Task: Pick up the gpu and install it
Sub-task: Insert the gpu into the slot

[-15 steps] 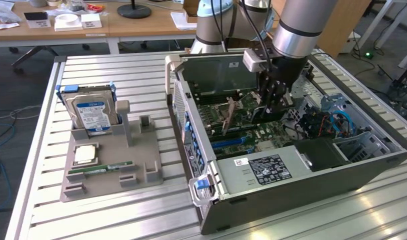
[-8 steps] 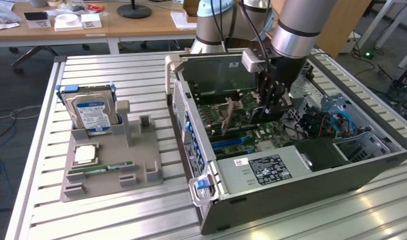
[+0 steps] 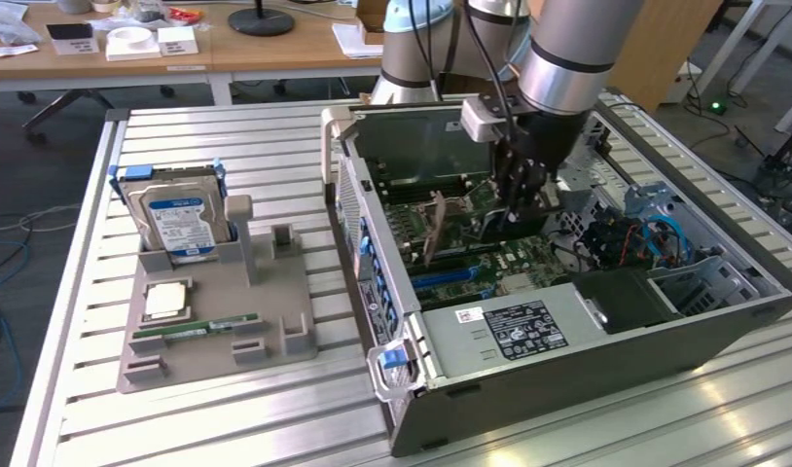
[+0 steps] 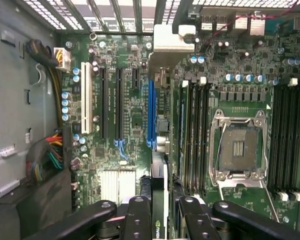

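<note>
My gripper (image 3: 523, 190) reaches down into the open computer case (image 3: 565, 336) and is shut on the gpu (image 3: 513, 222), a dark card held upright just above the motherboard (image 3: 500, 265). In the wrist view the gpu (image 4: 160, 172) is seen edge-on between the black fingers (image 4: 138, 215). Its silver bracket (image 4: 172, 40) sits at the end toward the case's slotted rear wall. The card runs along the long blue slot (image 4: 151, 110); I cannot tell whether it touches it.
A grey holder (image 3: 214, 321) beside the case carries a hard drive (image 3: 175, 219), a processor chip (image 3: 165, 300) and a memory stick (image 3: 195, 331). Inside the case are the processor socket (image 4: 238, 147), black and white slots (image 4: 85, 105) and cable bundles (image 4: 45, 155).
</note>
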